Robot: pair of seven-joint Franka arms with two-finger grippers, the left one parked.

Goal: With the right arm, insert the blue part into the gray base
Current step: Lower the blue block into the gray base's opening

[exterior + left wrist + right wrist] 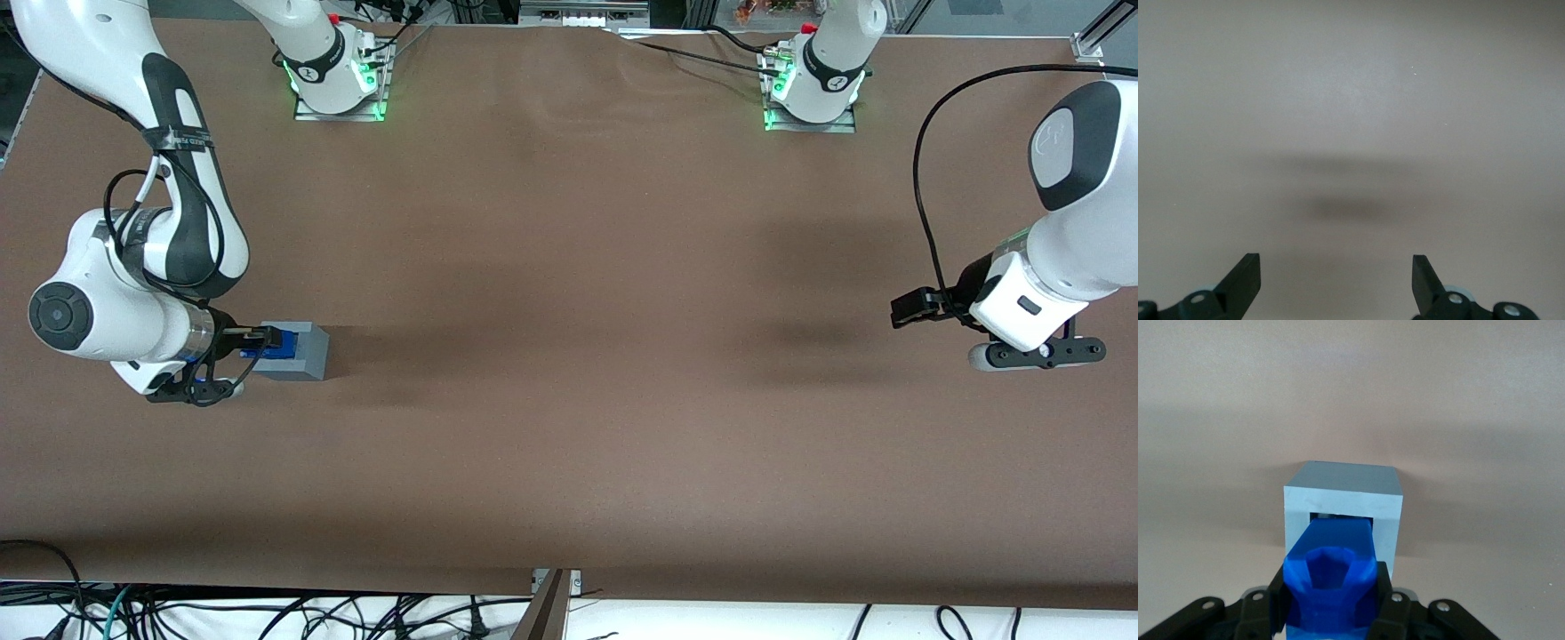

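Note:
The gray base (302,352) is a light gray cube on the brown table toward the working arm's end. Its square recess faces up toward my gripper. My right gripper (260,343) is shut on the blue part (274,347) and holds it upright at the recess, its tip partly inside. In the right wrist view the blue part (1330,572) sits clamped between the black fingers (1386,601), with its leading end reaching into the opening of the gray base (1342,499). The rest of the recess is hidden by the part.
The brown table (569,356) stretches wide toward the parked arm's end. Two arm mounts (338,80) stand along the table edge farthest from the front camera. Cables (267,613) hang below the near edge.

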